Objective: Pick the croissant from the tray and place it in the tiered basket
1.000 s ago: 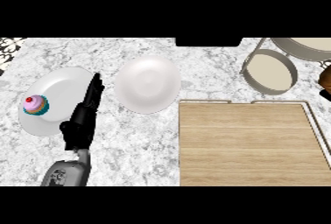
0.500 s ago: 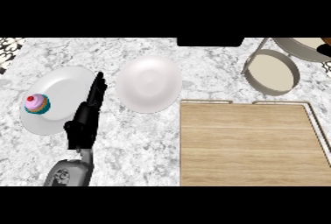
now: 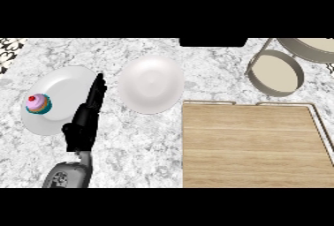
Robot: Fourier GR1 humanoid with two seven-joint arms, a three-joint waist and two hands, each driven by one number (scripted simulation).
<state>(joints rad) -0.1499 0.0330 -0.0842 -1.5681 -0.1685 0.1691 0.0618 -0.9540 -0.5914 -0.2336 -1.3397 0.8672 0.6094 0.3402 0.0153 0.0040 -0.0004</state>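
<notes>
— Where's the croissant?
— Nowhere in view; the wooden tray [image 3: 251,145] is bare, tiered basket [image 3: 277,70] behind it.
— The left robot hand [image 3: 88,115]?
— Fingers straight, edging the cupcake [image 3: 38,104] plate [image 3: 62,90].

2 plates [image 3: 151,84] [image 3: 60,90], 1 cupcake [image 3: 38,104], 1 tray [image 3: 248,145], 1 tiered basket [image 3: 277,73], 1 hand [image 3: 88,115].

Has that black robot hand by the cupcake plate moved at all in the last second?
No. The left robot hand lies in the same spot, straight fingers over the right edge of the cupcake plate, as before.
</notes>
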